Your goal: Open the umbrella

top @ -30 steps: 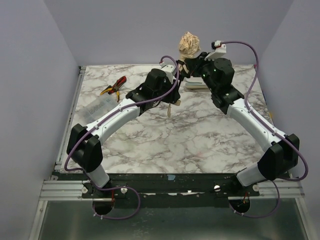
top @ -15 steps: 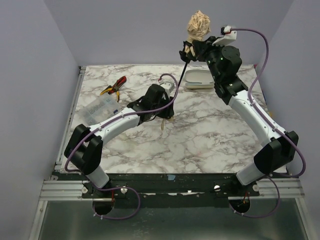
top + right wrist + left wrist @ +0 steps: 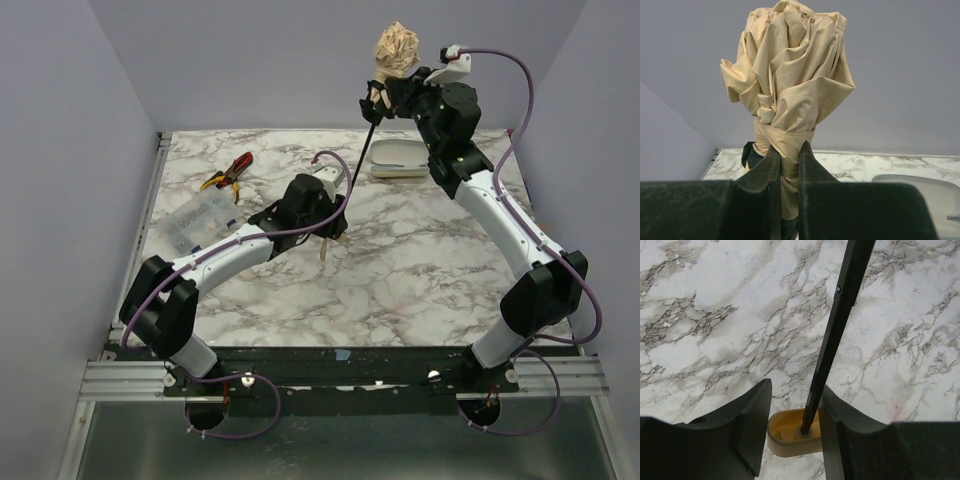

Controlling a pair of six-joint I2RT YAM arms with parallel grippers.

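Umbrella (image 3: 398, 48) canopy, beige and bunched shut with its strap around it, is what we see raised above the far edge of the marble table (image 3: 400, 290). The right gripper (image 3: 388, 92) holds it there. In the right wrist view its fingers (image 3: 812, 170) are pinched narrowly on the wrapped neck of the fabric. From there the thin black shaft (image 3: 352, 165) slants down and toward us to the beige handle (image 3: 790, 437). The left gripper (image 3: 794, 395) is loosely around the shaft just above that handle, clear of the tabletop, its jaws partly apart. We find a white tray (image 3: 398, 158) near the shaft at the back. Red-and-yellow pliers (image 3: 228, 172) and a clear plastic box (image 3: 200, 215) lie close together to the left.
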